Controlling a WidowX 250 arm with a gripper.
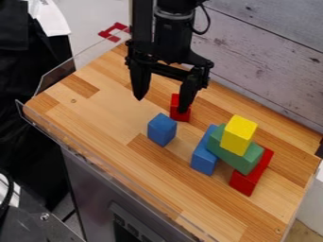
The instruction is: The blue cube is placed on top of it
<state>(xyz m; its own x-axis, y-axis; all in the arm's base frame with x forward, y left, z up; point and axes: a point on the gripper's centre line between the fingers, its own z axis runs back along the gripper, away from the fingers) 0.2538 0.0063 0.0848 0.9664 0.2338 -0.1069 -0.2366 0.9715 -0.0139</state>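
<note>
Two fingers stand wide apart on my gripper, which hangs at twelve o'clock from the blue cube. I see that cube on the wooden top, a red block at its one o'clock. At four o'clock, a yellow block tops a green block bridging longer blue and red blocks.

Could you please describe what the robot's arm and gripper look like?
The robot arm is black, with a rounded, cylindrical section and a thin black cable looping beside it. The two-finger gripper is black too, with fingers tapering to narrow tips.
</note>
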